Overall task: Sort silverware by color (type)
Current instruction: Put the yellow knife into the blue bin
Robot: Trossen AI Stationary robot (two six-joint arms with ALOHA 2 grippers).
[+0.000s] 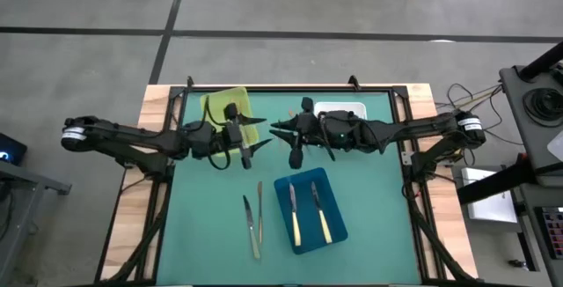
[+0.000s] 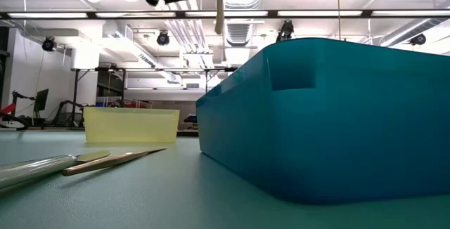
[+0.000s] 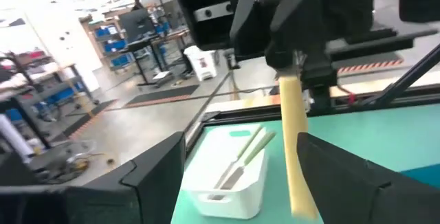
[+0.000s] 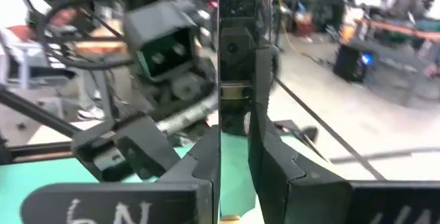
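Two knives (image 1: 308, 210) with cream handles lie in the blue tray (image 1: 339, 230) near the bench's front edge, and two more utensils (image 1: 255, 221) lie bare on the bench (image 1: 202, 234) just beside that tray, toward the left edge. The left wrist view shows a fifth, a cream-handled knife (image 3: 294, 148), hanging upright from the right gripper (image 1: 297, 150), which pinches its top end above mid-bench. The left gripper (image 1: 246, 152) faces it with fingers spread wide, holding nothing. The white tray (image 3: 230, 176) at the back edge holds at least two pale utensils; the yellow tray (image 1: 227, 106), back left, is partly hidden by the left arm, so its contents cannot be told. These pieces look light, stiff and slick, so a grip across the handle, near the middle, seems safest; a hold at the tip would likely let one swing or slip.
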